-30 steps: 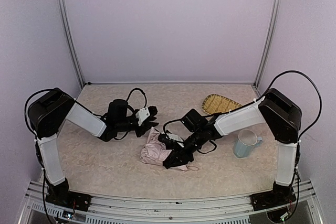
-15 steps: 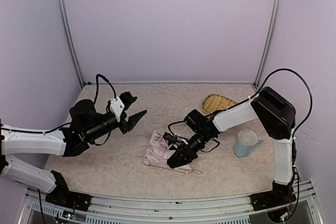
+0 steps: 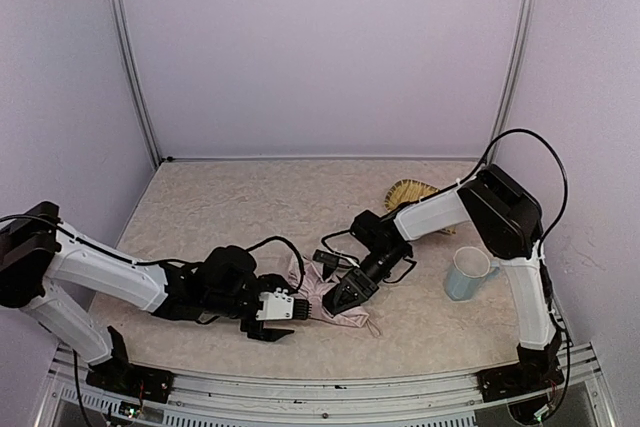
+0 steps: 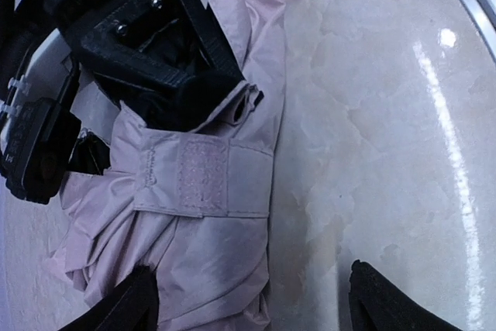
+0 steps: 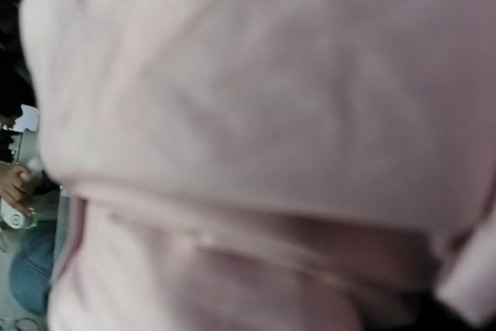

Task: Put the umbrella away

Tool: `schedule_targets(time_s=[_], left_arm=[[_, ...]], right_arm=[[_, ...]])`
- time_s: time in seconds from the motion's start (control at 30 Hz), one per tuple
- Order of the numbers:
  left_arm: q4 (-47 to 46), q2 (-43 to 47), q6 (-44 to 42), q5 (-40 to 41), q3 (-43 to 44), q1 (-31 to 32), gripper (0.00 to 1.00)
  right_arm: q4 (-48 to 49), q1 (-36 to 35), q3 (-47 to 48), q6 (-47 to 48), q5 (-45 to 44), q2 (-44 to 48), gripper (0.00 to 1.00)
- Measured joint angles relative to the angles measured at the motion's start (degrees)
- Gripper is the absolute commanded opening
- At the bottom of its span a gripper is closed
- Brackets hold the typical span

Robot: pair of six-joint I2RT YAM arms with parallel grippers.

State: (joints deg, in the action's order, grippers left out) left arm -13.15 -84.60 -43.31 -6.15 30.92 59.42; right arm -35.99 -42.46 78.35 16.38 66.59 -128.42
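The umbrella (image 3: 311, 291) lies folded as a crumpled pale pink bundle at the front middle of the table. In the left wrist view its fabric (image 4: 194, 238) shows a velcro strap (image 4: 203, 178) across it. My right gripper (image 3: 341, 299) is shut on the bundle from the right, and its black body (image 4: 139, 29) shows clamped on the fabric. Pink cloth (image 5: 232, 114) fills the right wrist view and hides those fingers. My left gripper (image 3: 292, 310) sits low at the bundle's left front edge. It (image 4: 256, 304) is open, one fingertip (image 4: 132, 304) over the fabric and the other over bare table.
A woven bamboo tray (image 3: 406, 193) lies at the back right, partly behind the right arm. A pale blue mug (image 3: 467, 273) stands to the right of the umbrella. The metal rail (image 3: 320, 387) runs along the near edge, close to the left gripper.
The left arm swung out to the back left, then came down low to the umbrella's front edge, and its jaws opened wide. The right gripper kept its hold and shifted slightly.
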Motion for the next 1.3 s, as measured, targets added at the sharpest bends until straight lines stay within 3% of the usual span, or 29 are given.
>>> schedule_targets(time_s=[0.17, 0.3, 0.43, 0.57, 0.67, 0.87, 0.93, 1.07, 1.23, 1.3], left_arm=[[-3.72, -7.17, -5.09, 4.2, 3.45, 0.04, 0.81], [-6.75, -7.15, -7.13, 6.49, 2.01, 0.74, 0.81], [-2.69, 2.91, -6.95, -0.5, 0.96, -0.55, 0.84], [-7.45, 9.14, -4.57, -8.5, 0.35, -4.63, 0.86], [-8.22, 4.87, -3.1, -11.87, 0.39, -7.76, 0.92], [-10.05, -5.99, -2.95, -11.19, 0.68, -7.41, 0.88], [-12.09, -7.67, -3.78, -9.33, 1.11, -6.84, 0.83], [-14.38, -12.07, -5.07, -4.85, 2.51, -5.66, 0.57], [-6.23, -16.74, -3.65, -1.97, 11.47, -5.73, 0.3], [-3.72, -17.16, -3.5, -2.16, 13.7, -5.79, 0.24]], right_arm=[[-2.99, 1.38, 1.66, 0.22, 1.33, -1.75, 0.0], [-5.07, 1.57, 2.97, 0.68, 1.53, -2.51, 0.0], [-5.97, 1.62, 3.41, 1.38, 1.62, -2.75, 0.0], [-5.9, 1.68, 3.39, 1.31, 1.64, -2.73, 0.0], [-5.7, 1.7, 3.32, 1.09, 1.73, -2.73, 0.0], [-5.53, 1.73, 3.37, 0.37, 1.75, -2.75, 0.0], [-5.6, 1.75, 3.54, 0.24, 1.86, -2.89, 0.0], [-5.51, 1.75, 3.89, -0.22, 1.75, -3.04, 0.08], [-4.98, 3.48, 3.21, -2.47, 1.11, -2.36, 0.28], [-3.61, 4.2, 1.77, -3.56, -0.2, -0.94, 0.4]])
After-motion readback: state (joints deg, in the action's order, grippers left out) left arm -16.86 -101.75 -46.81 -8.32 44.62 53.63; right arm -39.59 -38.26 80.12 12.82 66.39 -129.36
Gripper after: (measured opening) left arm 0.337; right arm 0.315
